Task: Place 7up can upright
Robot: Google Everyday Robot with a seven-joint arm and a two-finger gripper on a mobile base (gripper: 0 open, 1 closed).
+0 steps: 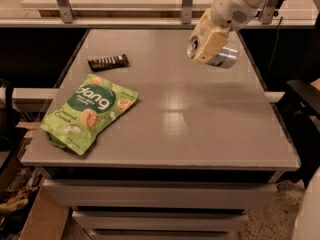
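7up can (226,58) is at the far right of the table (190,119), held on its side with its top end facing left. It appears raised off the surface. At the near left a green snack pouch (90,111) lies flat. Behind it, close by, lies a dark candy bar (107,61). At the far right the gripper (209,49) hangs over the table, its fingers (212,40) pinching the can. The arm (235,4) enters from the upper right.

Warm light, soft glare on tabletop (172,91) near upper-right end effector (212,50)
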